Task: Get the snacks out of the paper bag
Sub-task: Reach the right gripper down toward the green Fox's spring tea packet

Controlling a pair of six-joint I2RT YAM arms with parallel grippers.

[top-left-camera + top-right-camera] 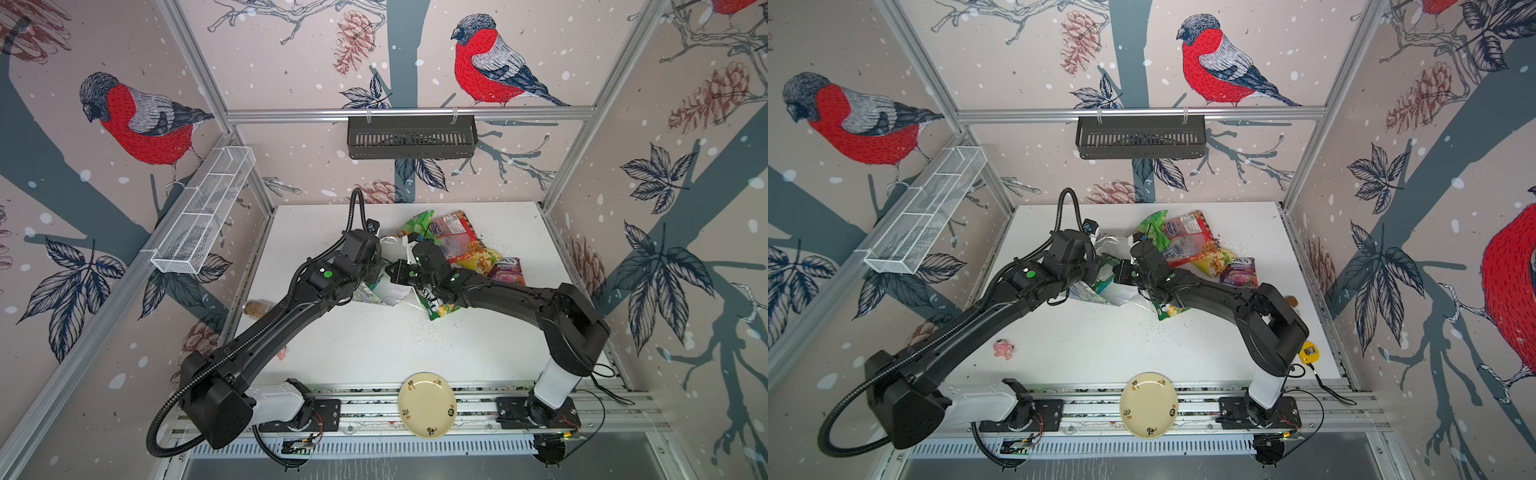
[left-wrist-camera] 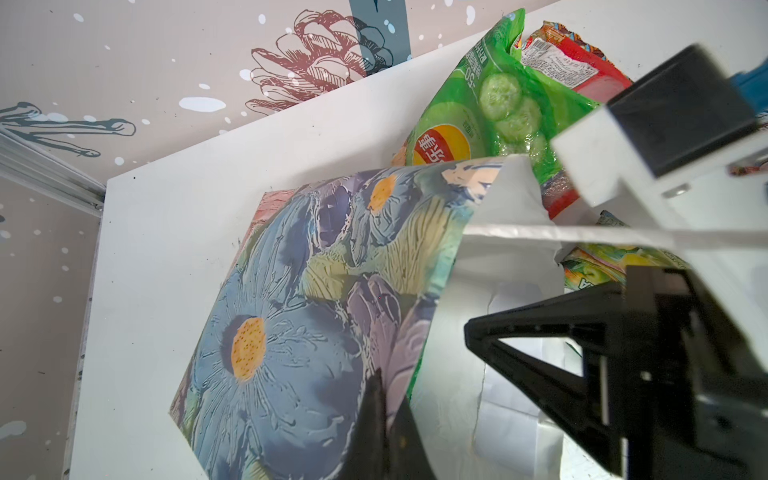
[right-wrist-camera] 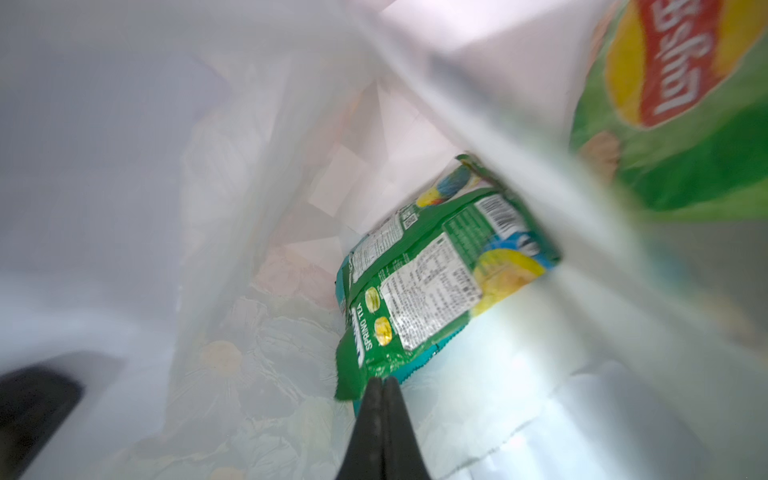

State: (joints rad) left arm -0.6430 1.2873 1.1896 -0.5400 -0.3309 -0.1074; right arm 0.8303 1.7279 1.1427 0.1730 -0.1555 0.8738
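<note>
Centrally on the white bench (image 1: 374,345): paper bag (image 1: 374,293), tipped onto its side, floral wall uppermost, white-lined mouth turned toward the right arm.

Left jaws together, clamped on the rim of the paper bag at its mouth. Close up in the left wrist view: one dark finger (image 2: 374,419) pressed against the floral wall, white lining just on the other side.

Right jaws at the mouth of the paper bag, shut and empty, pointing at a green FOX'S packet (image 3: 436,282) deeper inside, printed label side up, "SPRING TEA" along one edge. Teal edge showing beneath it; separate packet or not, impossible to tell.

Already out, heaped at the far right of the bench in both top views:
- green cucumber packet (image 1: 415,224), just beside the mouth of the paper bag
- large red packet (image 1: 457,237), touching the cucumber packet
- yellow packet (image 1: 478,259), touching the red one
- purple packet (image 1: 505,270), rightmost

Second green FOX'S packet (image 1: 436,309) flat on the bench, partly under the right forearm, near the mouth of the paper bag.

Cream plate (image 1: 428,405) on the front rail between the two arm bases, well apart from the paper bag.
</note>
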